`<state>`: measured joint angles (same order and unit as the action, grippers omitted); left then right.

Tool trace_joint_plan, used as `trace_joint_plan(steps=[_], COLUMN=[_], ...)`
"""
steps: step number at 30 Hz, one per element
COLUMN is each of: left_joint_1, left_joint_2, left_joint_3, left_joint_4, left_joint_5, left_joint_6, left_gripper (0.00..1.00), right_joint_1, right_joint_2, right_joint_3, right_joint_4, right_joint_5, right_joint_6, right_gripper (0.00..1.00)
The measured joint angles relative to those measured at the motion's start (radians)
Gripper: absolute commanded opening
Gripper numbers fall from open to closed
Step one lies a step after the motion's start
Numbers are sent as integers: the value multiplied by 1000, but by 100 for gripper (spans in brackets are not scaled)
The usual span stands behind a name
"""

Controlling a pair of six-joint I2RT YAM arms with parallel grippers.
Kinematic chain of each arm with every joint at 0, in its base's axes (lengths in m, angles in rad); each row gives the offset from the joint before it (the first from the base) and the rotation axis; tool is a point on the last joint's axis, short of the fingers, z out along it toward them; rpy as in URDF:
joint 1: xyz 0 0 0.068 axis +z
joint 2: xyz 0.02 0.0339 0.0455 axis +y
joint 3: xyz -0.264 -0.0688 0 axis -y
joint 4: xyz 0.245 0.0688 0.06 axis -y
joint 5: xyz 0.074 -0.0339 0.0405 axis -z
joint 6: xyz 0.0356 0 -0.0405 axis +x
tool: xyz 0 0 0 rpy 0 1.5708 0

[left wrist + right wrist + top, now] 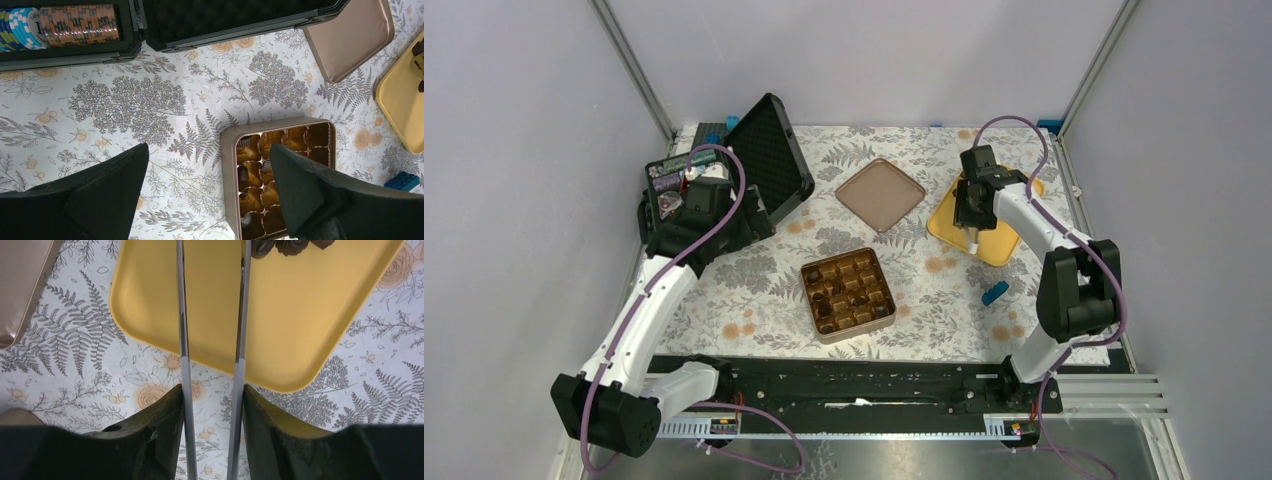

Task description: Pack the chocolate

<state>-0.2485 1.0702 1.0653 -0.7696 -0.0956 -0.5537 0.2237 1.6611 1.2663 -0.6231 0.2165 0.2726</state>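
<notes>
The left gripper [209, 150] hangs with its fingers spread wide and nothing between them, above the flowered cloth just off the black case [769, 155] at the far left corner of the desk, where stacked poker chips [75, 24] show in the case's tray. Over on the right side, toward the far edge, the right gripper [212, 390] is above the yellow tray [999, 245], and its two fingers are pressed onto a pair of thin metal tongs [182, 315]. The blades run parallel with a gap between them. Their tips run out of the wrist view, so whether they pinch anything cannot be told. A few pieces of chocolate [287, 246] lie on that tray, right by one blade. More dark pieces sit in some compartments of the golden tin [805, 290] in the middle of the desk, nearer the front edge; other cells show bare. The flat brown lid [881, 193] lies apart from the tin toward the far edge, and a blue block [995, 292] rests near the right edge.
</notes>
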Motion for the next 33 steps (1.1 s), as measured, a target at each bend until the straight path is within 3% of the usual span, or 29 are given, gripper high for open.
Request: trace_joint_plan(steps=[4,10,13,18,26,33], left_joint_1=[0,0,0,0,0,3], left_joint_2=[6,6,6,6,26,46], left_joint_3=[0,0,0,0,0,4], left_joint_4=[0,0,0,0,4,5], left_joint_5=[-2,-7,-7,-7,-3,-8], left_joint_6=[0,0,0,0,-2,0], left_gripper=[99,99,99,99,99,99], right_joint_1=[-3,-4,-5,-5,27,330], right_joint_2=[31,42,42,-2,-249,-309], right_joint_3=[23,31,31,12,-10,104], right_joint_4=[7,8,8,7,-83,-185], right_joint_5=[-1,-2,-2,-28,-86,-90], right_joint_6=[-7,-15,-15,-14,-7,-13], right_gripper=[46,22,18,16,18,18])
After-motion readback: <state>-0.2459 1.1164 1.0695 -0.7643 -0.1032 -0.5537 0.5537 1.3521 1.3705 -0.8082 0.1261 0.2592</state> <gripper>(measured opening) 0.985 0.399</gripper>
